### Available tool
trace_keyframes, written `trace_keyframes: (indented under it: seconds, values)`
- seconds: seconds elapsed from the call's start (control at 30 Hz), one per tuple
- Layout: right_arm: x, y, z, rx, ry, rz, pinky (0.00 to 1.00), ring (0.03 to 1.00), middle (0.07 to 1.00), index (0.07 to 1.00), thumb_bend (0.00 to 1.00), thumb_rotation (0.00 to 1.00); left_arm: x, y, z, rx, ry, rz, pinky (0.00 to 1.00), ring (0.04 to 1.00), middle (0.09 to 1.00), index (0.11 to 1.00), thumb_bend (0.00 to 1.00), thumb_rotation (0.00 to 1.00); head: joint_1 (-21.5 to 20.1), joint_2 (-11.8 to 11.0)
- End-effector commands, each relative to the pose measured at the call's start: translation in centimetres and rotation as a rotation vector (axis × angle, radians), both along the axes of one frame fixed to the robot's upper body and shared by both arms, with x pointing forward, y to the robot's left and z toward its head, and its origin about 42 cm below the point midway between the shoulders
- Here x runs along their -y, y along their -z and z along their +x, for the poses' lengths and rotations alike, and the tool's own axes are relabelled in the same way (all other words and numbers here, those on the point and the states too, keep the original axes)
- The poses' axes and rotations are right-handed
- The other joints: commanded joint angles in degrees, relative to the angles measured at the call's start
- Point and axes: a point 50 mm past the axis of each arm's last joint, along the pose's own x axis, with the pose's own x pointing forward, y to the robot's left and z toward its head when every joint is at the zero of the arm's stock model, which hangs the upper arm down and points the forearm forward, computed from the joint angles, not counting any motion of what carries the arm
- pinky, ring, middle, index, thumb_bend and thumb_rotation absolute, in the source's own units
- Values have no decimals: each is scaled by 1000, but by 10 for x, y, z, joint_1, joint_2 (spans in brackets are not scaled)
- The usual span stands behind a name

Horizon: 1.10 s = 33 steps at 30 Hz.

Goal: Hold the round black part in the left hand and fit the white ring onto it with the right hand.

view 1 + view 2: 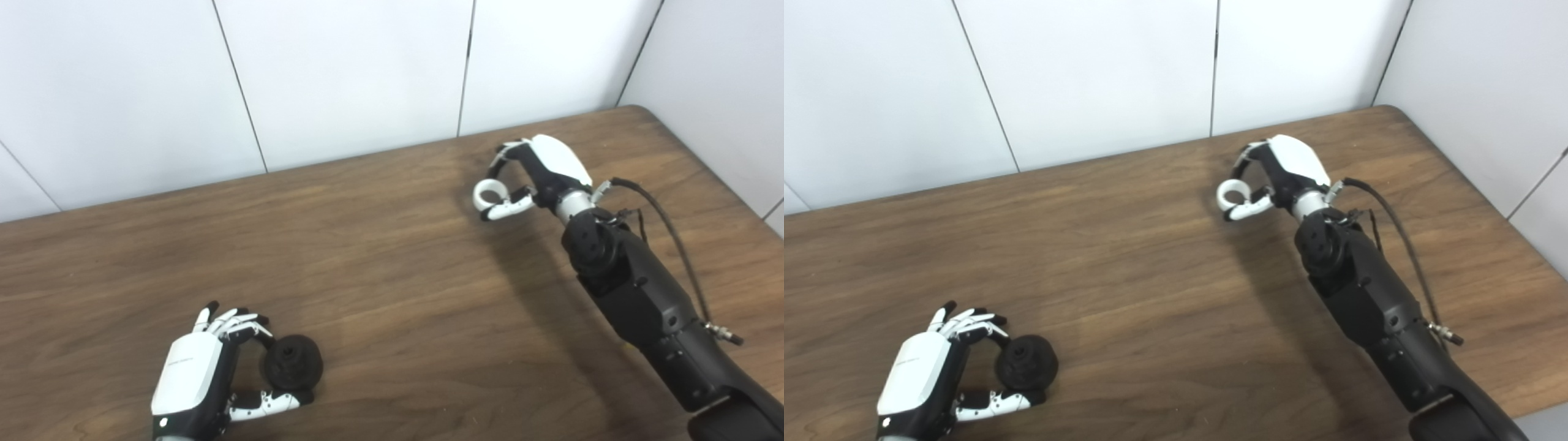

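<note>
The round black part [293, 362] lies on the wooden table [392, 275] near the front left. My left hand [202, 373] wraps it, with its fingers [245, 323] against the part's far left side and the thumb [272, 401] along its near side. Far across the table at the back right, my right hand [539, 171] pinches the white ring [490, 193] between its curled fingers and the thumb [508, 209]. The ring stands tilted, with its hole facing me, close to the tabletop. Whether it touches the wood I cannot tell.
White wall panels [343, 73] rise directly behind the table's back edge and along its right side. The table's rounded back right corner [643, 113] is near the right hand. A black cable [674, 239] runs along the right forearm.
</note>
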Motion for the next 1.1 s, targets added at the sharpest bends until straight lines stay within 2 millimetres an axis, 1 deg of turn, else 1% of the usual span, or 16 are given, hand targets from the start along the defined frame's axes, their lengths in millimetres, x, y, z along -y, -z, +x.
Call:
trace_keyframes:
  seconds: [0.0,0.27,0.5,0.6,0.77,1.07]
  values:
    - [-5,-25,-2,67,-51,-28,1000,938,841,484,525,138,5,-3,-1,21,13,7,1000,858,746,484,520,49,16,3]
    - [-46,-40,-33,10,-197,-40,1000,944,845,485,524,138,21,-1,-3,13,14,7,1000,873,761,484,521,49,77,12]
    - [-74,-40,-56,-5,-341,-43,1000,938,835,483,525,142,34,0,-2,3,10,8,1000,885,772,484,521,49,107,20]
    - [-80,-40,-63,-5,-376,-41,1000,933,834,483,525,145,40,-1,-2,6,12,12,1000,890,774,484,521,49,117,22]
    - [-93,-37,-74,-6,-424,11,1000,941,842,484,524,146,49,0,-2,18,13,20,1000,881,768,484,522,50,131,28]
    - [-111,-40,-84,16,-492,58,1000,951,841,484,523,145,61,-1,-1,19,11,19,1000,874,767,485,521,51,149,36]
